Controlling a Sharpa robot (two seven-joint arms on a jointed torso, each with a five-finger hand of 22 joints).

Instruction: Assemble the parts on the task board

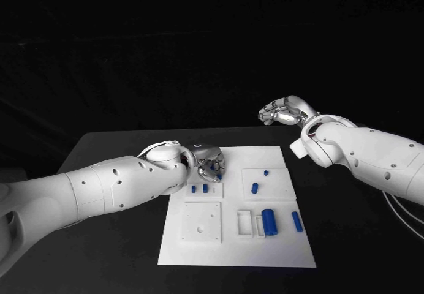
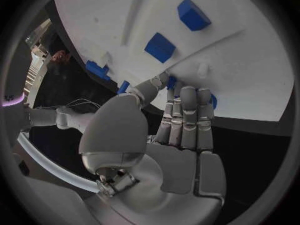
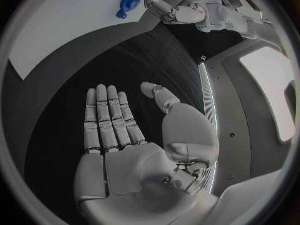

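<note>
The white task board (image 1: 234, 245) lies in the middle of the black table. My left hand (image 1: 209, 166) is low over its far left corner. In the left wrist view its thumb and fingertips (image 2: 181, 92) hover part open over a small blue part (image 2: 171, 81) on the board (image 2: 250, 75). Two small blue blocks (image 1: 200, 188) stand just in front of that hand. A thick blue cylinder (image 1: 269, 222) and a slim blue peg (image 1: 297, 221) lie at the board's near right. My right hand (image 1: 284, 111) is raised beyond the board's far right, flat and empty (image 3: 115, 130).
Two more small blue pieces (image 1: 255, 187) sit on a raised square at the board's right. A white square plate (image 1: 202, 223) and a white bracket (image 1: 249, 223) occupy the near half. Bare black table (image 1: 106, 147) surrounds the board.
</note>
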